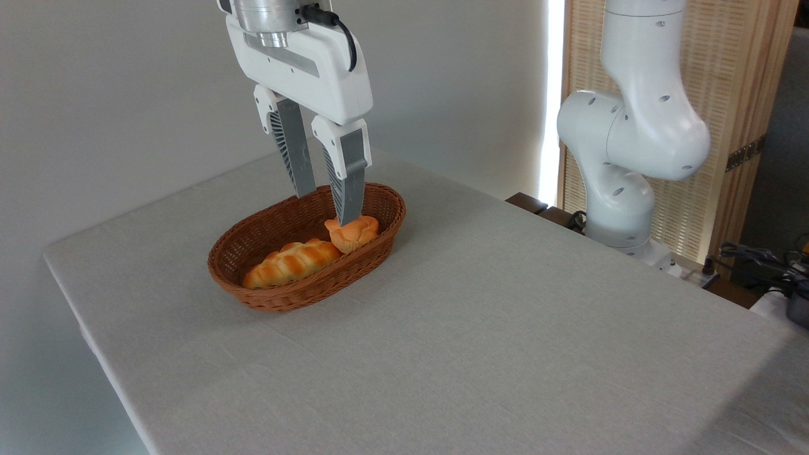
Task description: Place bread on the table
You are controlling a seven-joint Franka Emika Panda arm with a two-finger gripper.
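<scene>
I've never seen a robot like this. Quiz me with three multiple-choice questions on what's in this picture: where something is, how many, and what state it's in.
1. Where is the small round bread?
A. on the cloth
B. in the wicker basket
C. on the floor

2. How many baked pieces are in view?
A. one
B. two
C. four

3. How do the gripper jaws stand?
A. apart
B. shut tight
C. out of view

Answers:
1 B, it sits at the basket's right end.
2 B, the bun and a braided loaf.
3 A, a gap shows between them above the bun.
</scene>
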